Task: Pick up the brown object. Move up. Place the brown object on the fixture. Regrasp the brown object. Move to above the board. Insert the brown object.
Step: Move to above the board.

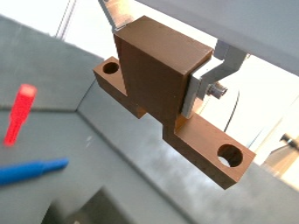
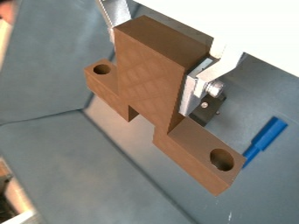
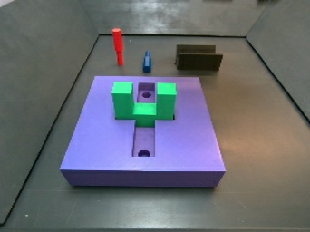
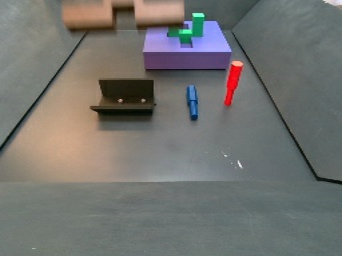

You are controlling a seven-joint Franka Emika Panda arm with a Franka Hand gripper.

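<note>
Tool (image 1: 176,83) gripping brown object (image 1: 163,96), aloft

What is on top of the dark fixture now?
Nothing rests on the fixture; both side views show it bare. The brown object is held in the gripper, high up; its far finger is hidden.

The gripper (image 1: 163,74) is hanging high above the floor, its fingers (image 1: 198,87) clamping the raised middle block of the brown object (image 2: 158,105). In both wrist views one flat silver finger plate is showing at the block's side, pressed flat against it; the opposite finger is hidden behind the block. In a side view the gripper is sitting at about eleven o'clock, only the held piece (image 4: 123,14) showing, blurred.
</note>
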